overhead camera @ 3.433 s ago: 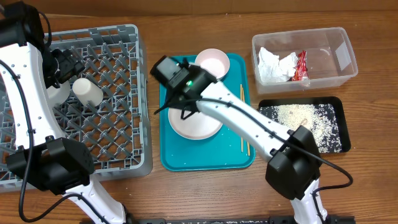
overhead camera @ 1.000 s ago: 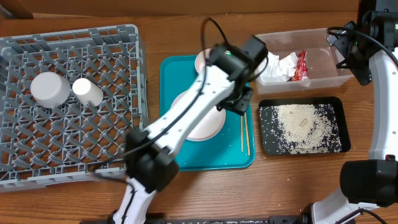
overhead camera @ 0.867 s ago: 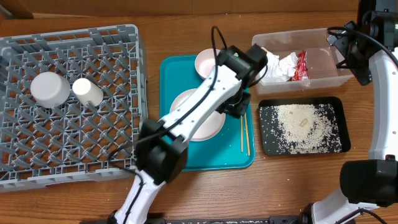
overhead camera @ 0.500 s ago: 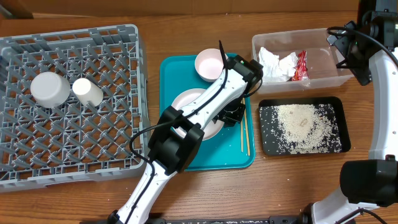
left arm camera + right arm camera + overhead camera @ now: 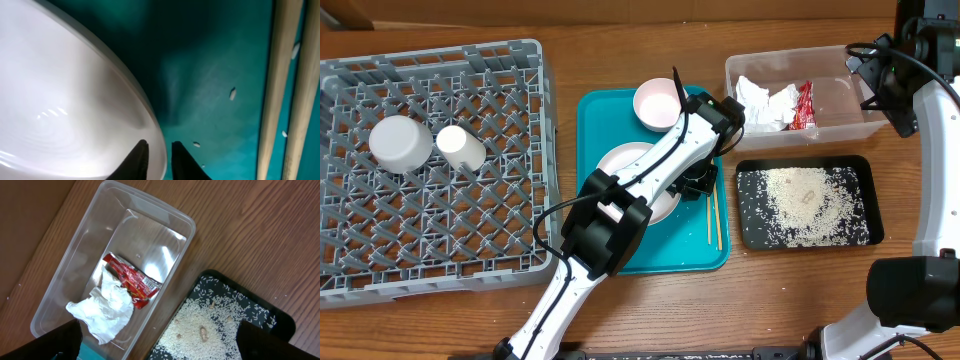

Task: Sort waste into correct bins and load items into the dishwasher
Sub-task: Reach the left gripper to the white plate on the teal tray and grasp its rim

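The left claw appears to pinch the smooth rim of the glossy pale round plate on the teal tray, beside 2 wooden chopsticks. The right claw hangs spread wide above the clear tub and grainy rice.

The table is brown wood with visible grain. The rack is matt grey moulded plastic. The teal tray is smooth plastic with a faint sheen. The plate is glossy and smooth. The chopsticks are pale, matt wood. The tub is clear glossy plastic; inside it, the napkin is crumpled paper and the wrapper is shiny red film. The black tray looks like matt plastic under grainy rice.
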### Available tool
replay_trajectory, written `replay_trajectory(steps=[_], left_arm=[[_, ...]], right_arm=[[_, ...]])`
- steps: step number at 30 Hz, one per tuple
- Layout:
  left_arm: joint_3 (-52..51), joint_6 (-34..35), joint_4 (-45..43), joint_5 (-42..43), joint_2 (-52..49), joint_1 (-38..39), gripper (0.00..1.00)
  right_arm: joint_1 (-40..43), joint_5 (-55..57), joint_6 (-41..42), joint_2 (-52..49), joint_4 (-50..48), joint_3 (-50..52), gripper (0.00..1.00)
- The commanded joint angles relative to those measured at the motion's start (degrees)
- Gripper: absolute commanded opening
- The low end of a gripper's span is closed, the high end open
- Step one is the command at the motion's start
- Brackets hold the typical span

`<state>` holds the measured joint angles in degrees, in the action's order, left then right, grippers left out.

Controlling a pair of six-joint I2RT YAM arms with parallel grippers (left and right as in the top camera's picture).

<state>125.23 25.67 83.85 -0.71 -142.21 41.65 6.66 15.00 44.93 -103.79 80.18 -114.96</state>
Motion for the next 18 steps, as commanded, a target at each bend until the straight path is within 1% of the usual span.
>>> replay_trajectory(steps=[1,3,10,11,13,18], left_arm=[[0.04,2.73,-0.83,-1.4,-0.94,0.48,0.16],[0.0,2.91,-1.77,-1.38,-0.94,0.5,0.13],[-3.37,3.34,-5.46,-1.38,-0.94,0.5,0.14],[-4.15,3.34,-5.77,-1.36,-0.94,0.5,0.13],[-4.92,3.34,-5.7,-1.33,-0.94,0.5,0.05],[-4.63,3.32,-3.74,-1.18,-0.92,0.48,0.04]], right_arm=[[-0.04,0.37,-0.39,0.44,-0.15,-0.59,1.0],[-0.04,0.37,-0.39,0.44,-0.15,-0.59,1.0],[-0.04,0.37,-0.39,0.44,-0.15,-0.59,1.0],[-0.04,0.37,-0.39,0.44,-0.15,-0.59,1.0],[-0.04,0.37,-0.39,0.44,-0.15,-0.59,1.0],[-0.04,0.37,-0.39,0.44,-0.15,-0.59,1.0]])
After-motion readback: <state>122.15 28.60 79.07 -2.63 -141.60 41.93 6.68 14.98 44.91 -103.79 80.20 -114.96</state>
